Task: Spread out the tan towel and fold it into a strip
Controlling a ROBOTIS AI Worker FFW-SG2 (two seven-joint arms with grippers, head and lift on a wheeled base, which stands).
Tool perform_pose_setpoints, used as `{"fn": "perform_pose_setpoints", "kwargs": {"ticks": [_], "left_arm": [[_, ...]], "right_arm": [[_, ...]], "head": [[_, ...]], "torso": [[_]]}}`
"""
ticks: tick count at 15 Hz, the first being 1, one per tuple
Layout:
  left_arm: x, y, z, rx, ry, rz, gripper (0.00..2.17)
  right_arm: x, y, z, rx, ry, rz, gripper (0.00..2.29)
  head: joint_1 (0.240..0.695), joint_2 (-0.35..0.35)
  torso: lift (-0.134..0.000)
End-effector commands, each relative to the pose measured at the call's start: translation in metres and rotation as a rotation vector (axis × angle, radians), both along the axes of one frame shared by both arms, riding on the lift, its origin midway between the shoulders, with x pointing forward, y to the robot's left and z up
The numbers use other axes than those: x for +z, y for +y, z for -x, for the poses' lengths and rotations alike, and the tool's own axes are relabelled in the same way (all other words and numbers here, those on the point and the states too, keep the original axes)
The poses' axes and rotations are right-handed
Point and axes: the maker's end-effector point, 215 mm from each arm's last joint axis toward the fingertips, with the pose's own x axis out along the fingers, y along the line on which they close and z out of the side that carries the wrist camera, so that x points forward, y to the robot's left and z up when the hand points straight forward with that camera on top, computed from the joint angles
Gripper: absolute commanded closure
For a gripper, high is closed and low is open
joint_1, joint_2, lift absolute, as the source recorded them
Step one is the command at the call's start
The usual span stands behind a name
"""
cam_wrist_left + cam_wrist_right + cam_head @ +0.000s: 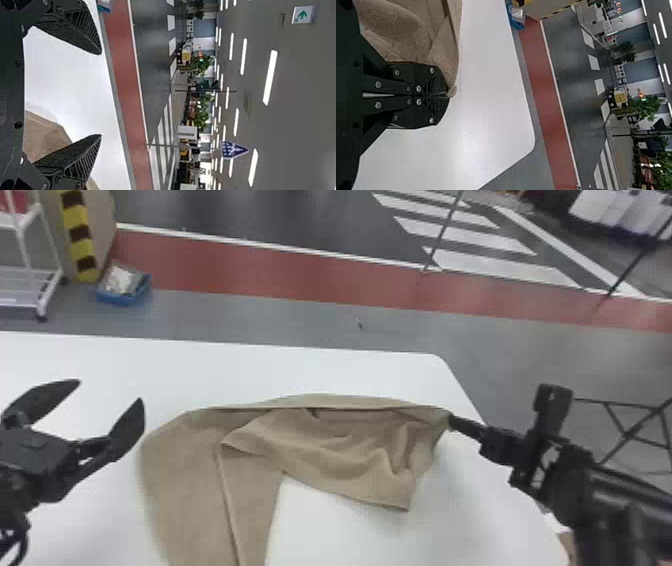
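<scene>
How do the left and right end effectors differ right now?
The left end effector is open, while the right end effector is shut.
The left end effector holds nothing; the right end effector grips an edge of the tan towel.
Both are black, with two fingers.

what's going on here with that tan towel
The right gripper has its fingers shut on a corner of the tan towel, which lies crumpled and partly doubled over on the white table. The left gripper is open beside the towel, holding nothing. The towel is neither spread flat nor folded into a strip yet.
</scene>
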Motion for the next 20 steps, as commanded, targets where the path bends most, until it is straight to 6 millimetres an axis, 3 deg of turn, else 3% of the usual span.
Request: {"fn": "perform_pose_setpoints", "kwargs": {"ticks": [1, 3, 6, 11, 17, 18, 20], "left_arm": [[-0.026, -0.010, -0.016, -0.012, 0.041, -0.007, 0.23], [-0.044, -0.013, -0.023, -0.036, 0.092, 0.005, 0.27], [-0.083, -0.021, -0.016, -0.080, 0.239, 0.002, 0.39], [-0.113, -0.023, -0.002, -0.111, 0.363, -0.008, 0.40], [-0.112, -0.030, -0.007, -0.119, 0.365, -0.015, 0.44], [-0.115, -0.030, -0.005, -0.119, 0.377, -0.018, 0.62], [-0.131, -0.026, 0.001, -0.113, 0.436, -0.048, 0.63]], "right_arm": [[-0.003, 0.002, 0.008, 0.004, 0.011, 0.003, 1.71], [0.000, 0.003, 0.012, 0.008, 0.012, 0.014, 1.71], [0.003, 0.000, 0.016, 0.006, 0.011, 0.021, 1.71], [0.005, 0.003, 0.013, 0.013, 0.000, 0.026, 1.71], [0.015, 0.003, 0.011, 0.016, -0.022, 0.030, 1.71], [0.016, 0.002, 0.011, 0.013, -0.023, 0.030, 1.71], [0.017, 0.002, 0.011, 0.014, -0.028, 0.030, 1.71]], "head": [[0.695, -0.350], [0.695, -0.350], [0.695, -0.350], [0.695, -0.350], [0.695, -0.350], [0.695, -0.350], [0.695, -0.350]], "torso": [[-0.124], [-0.124], [-0.124], [-0.124], [-0.124], [-0.124], [-0.124]]}}
